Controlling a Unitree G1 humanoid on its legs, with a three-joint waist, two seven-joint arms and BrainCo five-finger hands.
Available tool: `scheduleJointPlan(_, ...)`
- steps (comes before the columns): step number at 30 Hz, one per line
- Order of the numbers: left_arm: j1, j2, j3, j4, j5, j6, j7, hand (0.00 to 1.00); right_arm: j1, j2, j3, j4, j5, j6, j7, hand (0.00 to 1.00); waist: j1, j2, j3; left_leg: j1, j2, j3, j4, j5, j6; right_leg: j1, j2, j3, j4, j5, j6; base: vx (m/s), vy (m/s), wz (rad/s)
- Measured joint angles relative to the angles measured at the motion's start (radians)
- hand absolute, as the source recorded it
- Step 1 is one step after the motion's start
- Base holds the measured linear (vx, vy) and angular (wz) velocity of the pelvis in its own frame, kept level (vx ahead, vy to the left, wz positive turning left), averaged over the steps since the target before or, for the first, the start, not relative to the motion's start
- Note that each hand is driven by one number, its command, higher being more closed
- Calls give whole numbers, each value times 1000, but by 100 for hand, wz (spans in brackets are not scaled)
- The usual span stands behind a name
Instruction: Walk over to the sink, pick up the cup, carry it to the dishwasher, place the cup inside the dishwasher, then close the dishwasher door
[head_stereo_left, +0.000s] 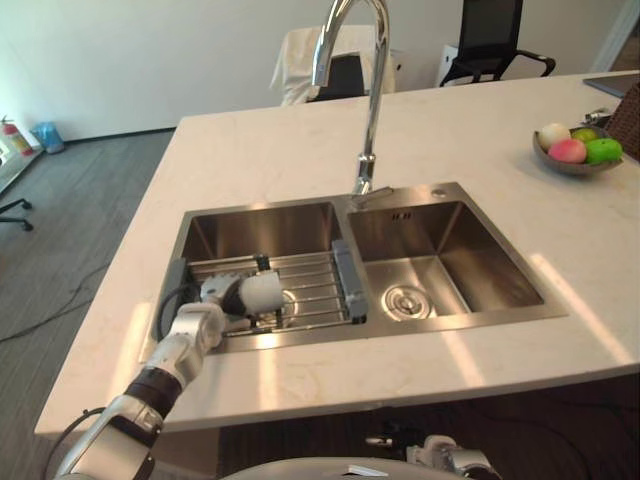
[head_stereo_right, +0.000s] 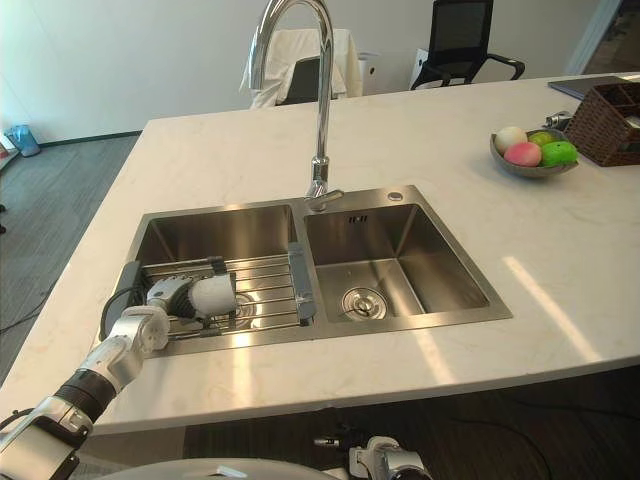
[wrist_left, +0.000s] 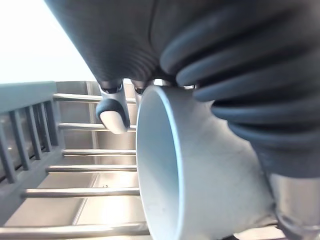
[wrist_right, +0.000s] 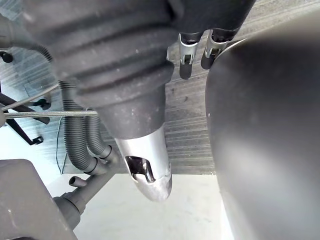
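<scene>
As the left eye view shows, my left hand curls round the white cup on the rack in the sink. Left wrist view: the cup looks smooth, rigid, light and breakable, so I'd hold its wall firmly. Right wrist view: my right hand hangs slack.

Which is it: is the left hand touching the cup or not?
Touching. The left wrist view shows the cup lying right against the left hand, with no gap between them.

We find both eye views looking steeply down from head height, sharing the sink and table. The left wrist view sits close against the cup; the right wrist view faces the floor.
</scene>
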Motion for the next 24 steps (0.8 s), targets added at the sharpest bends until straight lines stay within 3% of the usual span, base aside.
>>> scheduleJointPlan(5, 5, 3, 52, 4, -102, -65, 62, 100, 17, 0, -18, 2, 3, -35, 0, 0, 0, 1, 0, -5, -2, -8, 0, 2, 7, 0, -2, -13, -1, -1, -2, 12, -3, 4)
scheduleJointPlan(12, 62, 11, 120, -64, -330, -154, 129, 100, 17, 5, -35, 36, 15, -62, -1, 0, 4, -7, 5, -7, -8, -32, 0, 1, 8, 23, -8, -51, -4, -8, -5, 36, -14, 15)
scheduleJointPlan(19, 124, 6, 219, -261, -492, -194, 140, 100, 38, 27, -75, 35, 53, -89, -4, 0, 37, -40, 24, -22, -16, -56, 0, 3, 9, 23, -16, -78, -4, -12, -4, -2, -17, 11)
scheduleJointPlan(22, 146, -7, 324, -400, -612, -232, 157, 100, 55, 25, -77, 35, 96, -106, -9, 0, 59, -42, 25, -22, -18, -60, 0, 3, 10, 24, -17, -82, -2, -16, -4, 3, -9, 4)
scheduleJointPlan(24, 151, -27, 389, -485, -661, -276, 207, 100, 61, 26, -82, 35, 117, -107, -7, 0, 63, -42, 25, -24, -18, -77, 0, 3, 10, 29, -17, -95, -2, -19, -4, -13, -29, 16)
